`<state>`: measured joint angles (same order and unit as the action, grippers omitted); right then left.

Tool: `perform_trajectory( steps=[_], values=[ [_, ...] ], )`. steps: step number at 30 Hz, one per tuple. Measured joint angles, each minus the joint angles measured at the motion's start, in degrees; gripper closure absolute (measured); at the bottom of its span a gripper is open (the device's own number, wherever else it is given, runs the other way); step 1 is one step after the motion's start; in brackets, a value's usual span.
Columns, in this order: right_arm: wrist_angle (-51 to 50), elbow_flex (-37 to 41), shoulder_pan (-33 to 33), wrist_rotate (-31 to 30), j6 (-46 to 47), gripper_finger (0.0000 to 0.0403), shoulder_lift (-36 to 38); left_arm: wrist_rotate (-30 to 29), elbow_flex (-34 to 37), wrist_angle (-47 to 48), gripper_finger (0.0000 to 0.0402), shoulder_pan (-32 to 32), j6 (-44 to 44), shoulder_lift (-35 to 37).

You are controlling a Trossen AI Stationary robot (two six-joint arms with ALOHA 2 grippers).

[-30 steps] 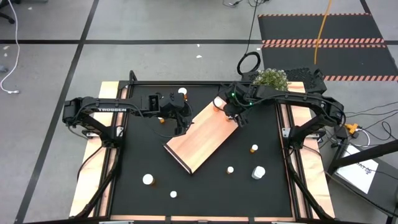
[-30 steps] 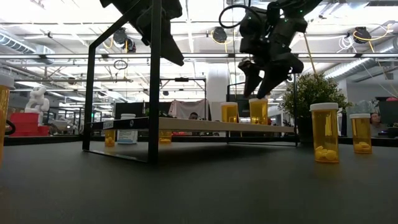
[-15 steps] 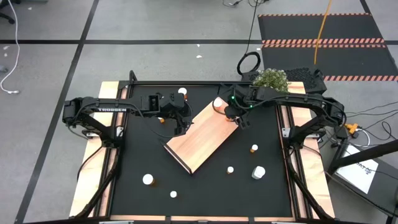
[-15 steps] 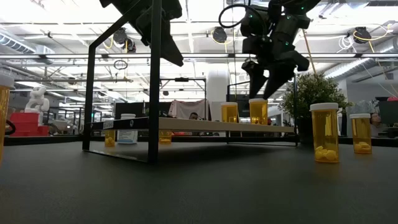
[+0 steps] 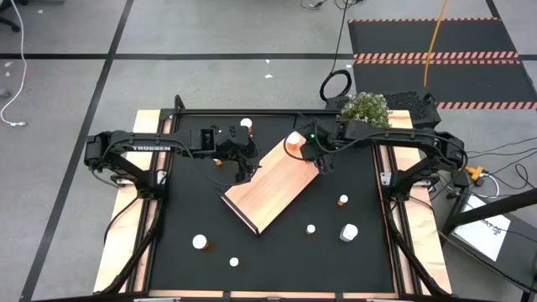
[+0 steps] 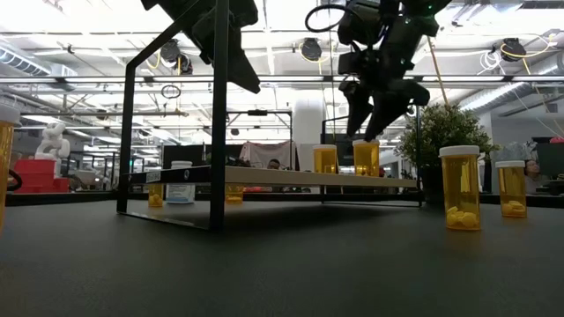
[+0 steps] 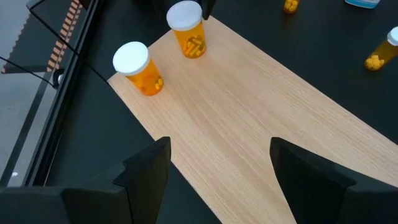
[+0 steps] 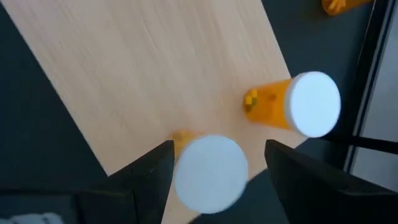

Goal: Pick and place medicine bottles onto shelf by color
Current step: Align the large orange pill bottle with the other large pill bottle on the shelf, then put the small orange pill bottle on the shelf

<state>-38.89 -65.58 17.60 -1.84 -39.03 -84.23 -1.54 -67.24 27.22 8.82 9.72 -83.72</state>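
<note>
Two orange bottles now stand on my shelf (image 5: 273, 184), close together at its far corner, and the change of the last second is that my right end effector (image 6: 368, 113) has let go of the second one and risen off it. A second ago its fingers straddled that bottle's cap; now they hang spread and empty just above it, so I judge this placement done and the right arm free for another bottle.

Seen past my right wrist, the newly placed bottle (image 8: 210, 170) shows its white cap straight on, between my open fingers, while its neighbour (image 8: 298, 104) stands just beside it nearer the shelf's corner. Both are amber with white caps and small yellow pills inside; both stand upright and a little apart.

My left end effector (image 7: 214, 168) has kept its place over the shelf's near edge, fingers wide apart and holding nothing, looking along the pale wood at the same pair (image 7: 165, 40).

More bottles are still down on the black tabletop (image 5: 277, 256): several white-capped ones beyond the shelf's lipped end, two amber ones to the right in the low view (image 6: 461, 187), and a few near my left arm's side. Sorting, I judge, is still early, with the white ones not yet begun.
</note>
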Motion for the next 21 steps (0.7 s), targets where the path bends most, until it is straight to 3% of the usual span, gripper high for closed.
perform_trajectory(
  steps=[6,15,21],
  values=[
    [-1.77,0.0,-6.09,0.2,12.65,0.0156,3.54,-0.01,0.0,-0.04,0.0128,-0.75,0.22,0.0],
    [-10.82,-0.02,-22.88,-7.21,39.63,0.0156,10.46,-0.02,0.0,-0.93,0.0128,-2.44,0.22,0.0],
    [-18.12,-0.02,-31.75,-7.13,55.02,0.0156,11.34,-0.02,0.0,-2.08,0.0128,-3.93,-0.44,0.0]
  ],
)
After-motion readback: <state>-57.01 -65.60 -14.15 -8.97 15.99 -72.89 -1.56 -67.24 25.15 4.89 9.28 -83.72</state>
